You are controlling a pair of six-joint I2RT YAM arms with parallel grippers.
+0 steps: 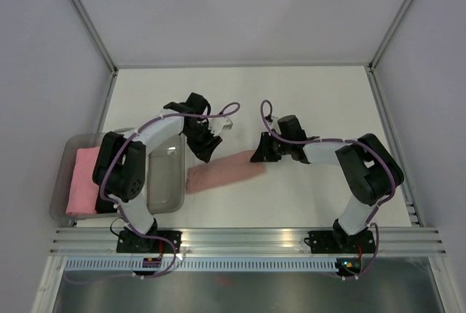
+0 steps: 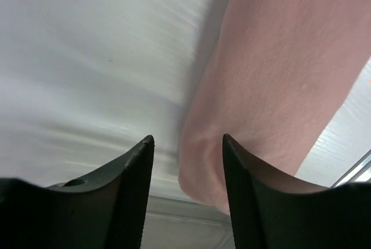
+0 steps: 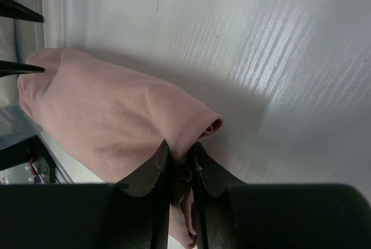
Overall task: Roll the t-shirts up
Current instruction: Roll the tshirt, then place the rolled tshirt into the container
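Note:
The t-shirt [image 1: 226, 171] is a dusty salmon-pink roll lying across the white table, just right of the clear bin. My left gripper [image 1: 206, 149] hovers at the roll's left end with its jaws open. In the left wrist view the t-shirt [image 2: 272, 75] has its rounded end between the jaws of my left gripper [image 2: 188, 139], close to the right finger. My right gripper [image 1: 258, 154] is at the roll's right end. In the right wrist view my right gripper [image 3: 180, 145] is shut on a fold of the t-shirt [image 3: 110, 110].
A clear plastic bin [image 1: 164, 182] stands at the left, with a bright pink roll [image 1: 84, 180] inside it along its left side. An aluminium rail [image 1: 247, 239] runs along the near edge. Grey walls enclose the table on three sides.

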